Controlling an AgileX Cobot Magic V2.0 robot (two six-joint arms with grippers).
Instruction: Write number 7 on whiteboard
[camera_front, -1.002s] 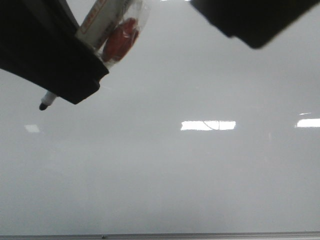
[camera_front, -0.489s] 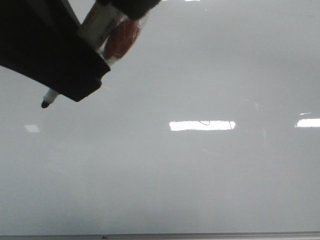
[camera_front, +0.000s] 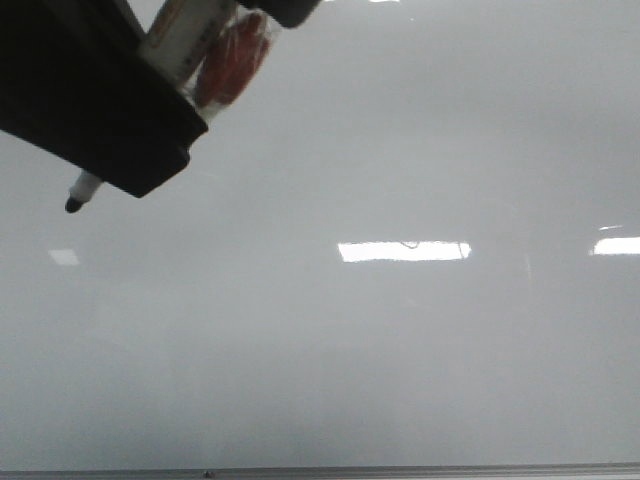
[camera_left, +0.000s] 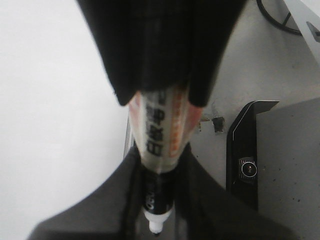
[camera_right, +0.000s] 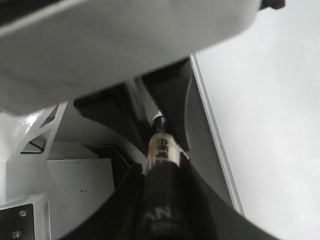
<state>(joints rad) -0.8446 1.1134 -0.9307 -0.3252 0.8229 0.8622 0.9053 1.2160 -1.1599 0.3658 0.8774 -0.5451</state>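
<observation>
Left claw (camera_front: 95, 120) at ten o'clock grips a marker (camera_front: 180, 40) above the whiteboard (camera_front: 380, 350); right claw (camera_right: 162, 165) clamps the same marker (camera_right: 161, 147).

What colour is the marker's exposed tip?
Black, on a white neck; the marker tip shows best in the front view.

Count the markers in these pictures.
1. The marker sits in the left gripper, tip bare, above the whiteboard. No other shows.
</observation>
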